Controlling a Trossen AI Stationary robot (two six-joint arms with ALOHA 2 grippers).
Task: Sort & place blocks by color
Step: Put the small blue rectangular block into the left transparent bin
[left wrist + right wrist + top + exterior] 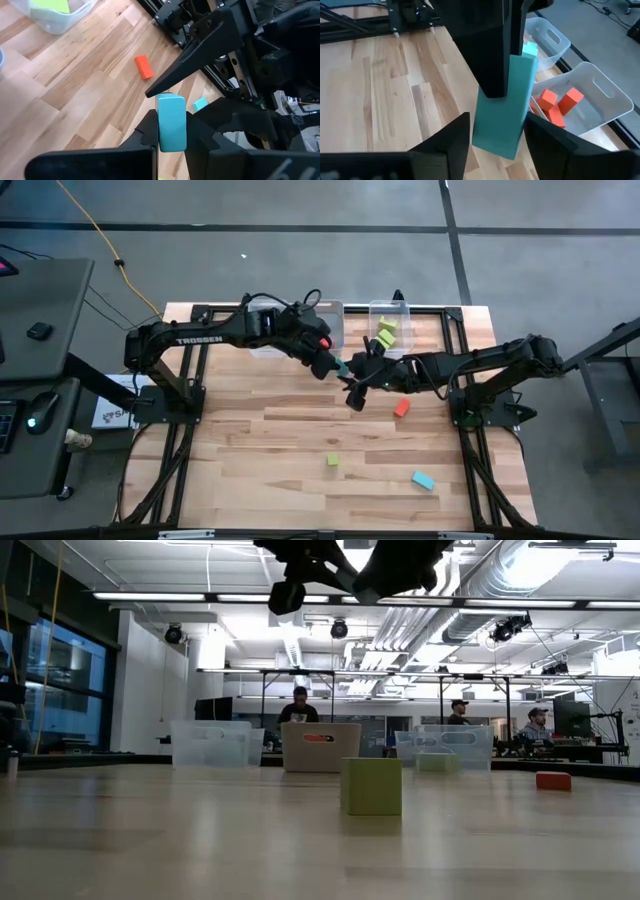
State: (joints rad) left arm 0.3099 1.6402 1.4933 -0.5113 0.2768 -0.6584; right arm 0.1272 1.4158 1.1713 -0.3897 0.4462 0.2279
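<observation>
The left gripper (170,131) is clamped on a light blue bar (172,121) at mid-frame in the high view. The right gripper (495,131) stands apart around the bar's other end, which looks like a handover. Red-orange blocks (559,104) sit in a clear bin (600,87) at left.

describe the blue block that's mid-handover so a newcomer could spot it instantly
Look above the middle of the wooden table, where the two dark arms meet. Between them is a light blue bar, clamped in the left gripper, with the right gripper around it. The other blue block lies loose near the table's front edge.
</observation>
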